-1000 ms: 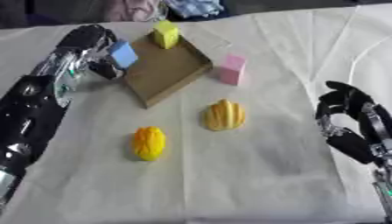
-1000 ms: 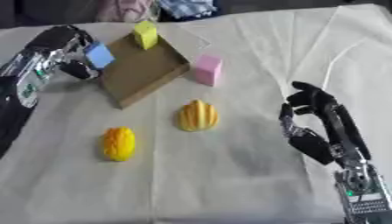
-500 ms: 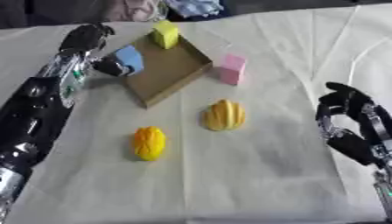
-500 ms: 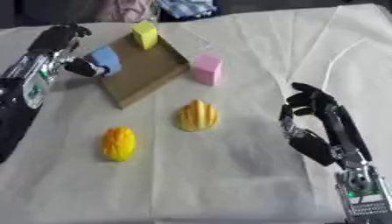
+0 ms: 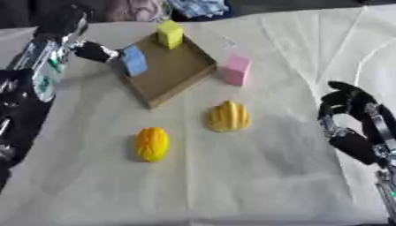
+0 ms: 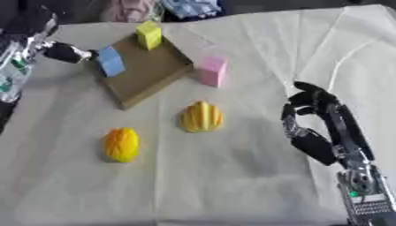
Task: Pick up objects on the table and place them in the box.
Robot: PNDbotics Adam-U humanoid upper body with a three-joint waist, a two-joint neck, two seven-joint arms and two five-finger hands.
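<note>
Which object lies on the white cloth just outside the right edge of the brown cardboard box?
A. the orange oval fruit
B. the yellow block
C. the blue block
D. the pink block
D: the pink block stands on the cloth beside the right edge of the brown cardboard box, while the yellow block sits at the box's far corner.

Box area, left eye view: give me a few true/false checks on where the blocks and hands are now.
1. The yellow block is in the box. True.
2. The pink block is inside the box. False: it stands on the cloth just right of the box.
3. The left hand is at the blue block, at the box's left edge. True.
4. The right hand holds the orange fruit. False: it holds nothing, at the right edge; the fruit lies on the cloth.
</note>
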